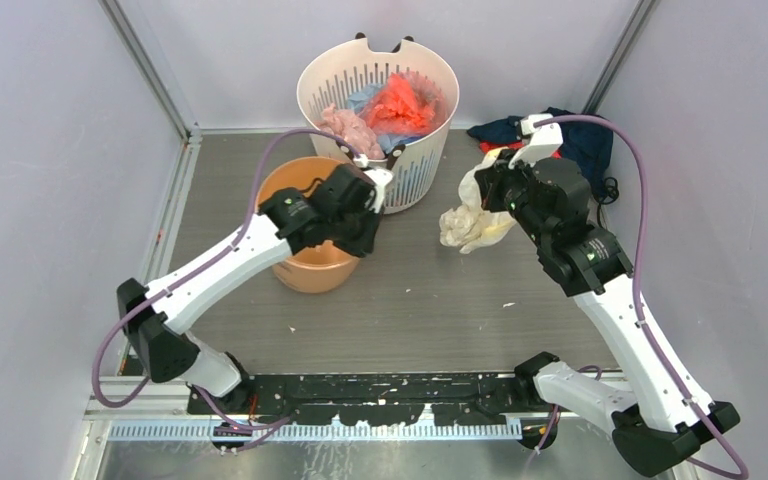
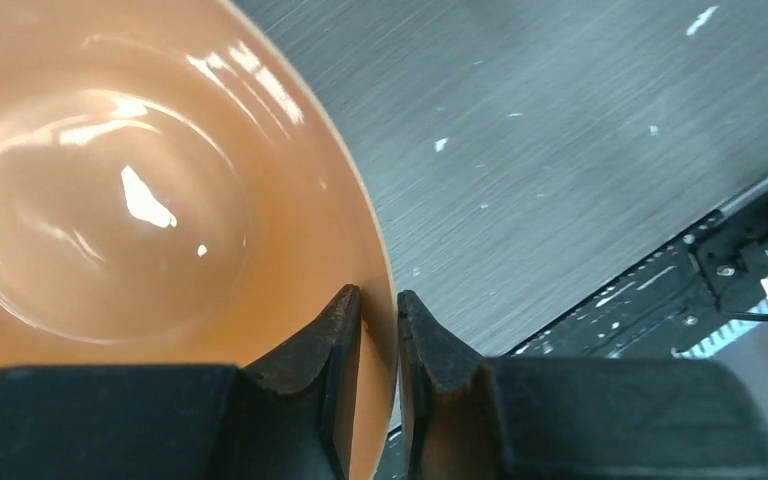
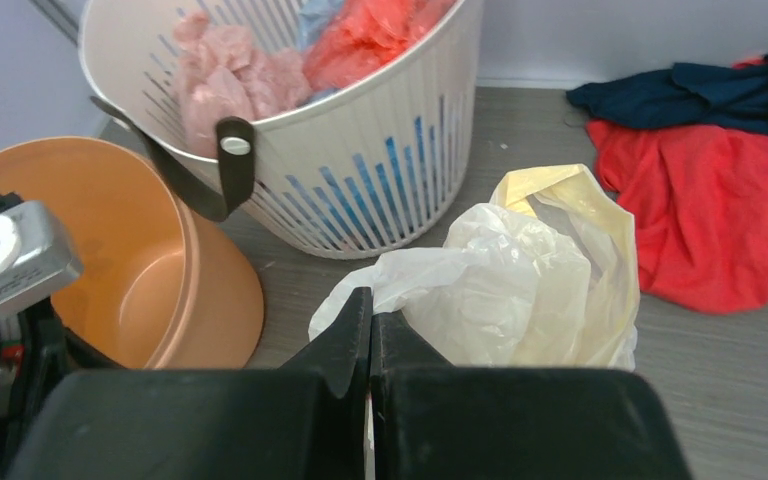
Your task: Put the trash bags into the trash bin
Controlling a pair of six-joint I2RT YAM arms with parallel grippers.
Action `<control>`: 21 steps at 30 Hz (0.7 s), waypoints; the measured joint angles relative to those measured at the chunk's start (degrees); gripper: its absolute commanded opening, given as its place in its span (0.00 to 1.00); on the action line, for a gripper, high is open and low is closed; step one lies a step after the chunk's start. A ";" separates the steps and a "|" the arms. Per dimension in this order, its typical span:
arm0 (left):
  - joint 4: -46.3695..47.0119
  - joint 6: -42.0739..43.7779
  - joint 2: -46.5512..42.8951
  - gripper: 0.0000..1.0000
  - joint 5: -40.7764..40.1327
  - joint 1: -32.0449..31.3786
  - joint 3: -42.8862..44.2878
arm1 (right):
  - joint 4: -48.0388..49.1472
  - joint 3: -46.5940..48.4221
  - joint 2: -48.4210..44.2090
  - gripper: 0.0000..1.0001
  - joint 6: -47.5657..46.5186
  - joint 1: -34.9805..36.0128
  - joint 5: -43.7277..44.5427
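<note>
The trash bin (image 1: 312, 272), a smooth orange bucket, stands left of centre and shows nothing inside (image 2: 150, 200). My left gripper (image 1: 363, 238) is part open around its right rim, one finger inside the wall and one outside (image 2: 379, 300). In the right wrist view the bin (image 3: 130, 270) looks tipped away from the bag. The trash bag (image 1: 472, 222), a crumpled pale-yellow and whitish film, hangs to the right of the bin with its lower end near the table. My right gripper (image 1: 490, 188) is shut on a fold of the bag (image 3: 520, 280), the film pinched between its closed fingers (image 3: 371, 305).
A white slotted basket (image 1: 415, 170) with pink, red and blue bundles stands right behind the bin. A red and navy cloth heap (image 3: 710, 220) lies at the back right, behind my right arm. Walls close off both sides and the back.
</note>
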 measured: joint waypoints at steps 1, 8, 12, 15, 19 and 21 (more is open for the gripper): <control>-0.02 -0.26 1.01 0.21 -0.11 -1.36 1.03 | -0.85 0.00 -0.11 0.01 0.02 0.00 1.03; -0.11 -1.40 7.67 0.22 -1.79 -7.19 9.57 | -5.44 0.00 -2.45 0.01 -0.09 0.00 6.80; -0.46 -2.23 10.91 0.22 -2.08 -9.55 14.62 | -6.91 -0.02 -4.26 0.01 -0.26 0.00 9.20; -0.50 -2.38 12.74 0.23 -2.14 -11.32 16.81 | -7.32 -0.63 -5.25 0.01 -0.37 0.00 10.88; -0.81 -2.38 15.50 0.34 -2.25 -12.92 19.96 | -7.74 -2.47 -5.46 0.01 0.07 0.00 13.18; -0.72 -2.27 16.90 0.38 -2.27 -13.62 21.40 | -7.76 -4.09 -5.31 0.01 1.01 0.00 13.99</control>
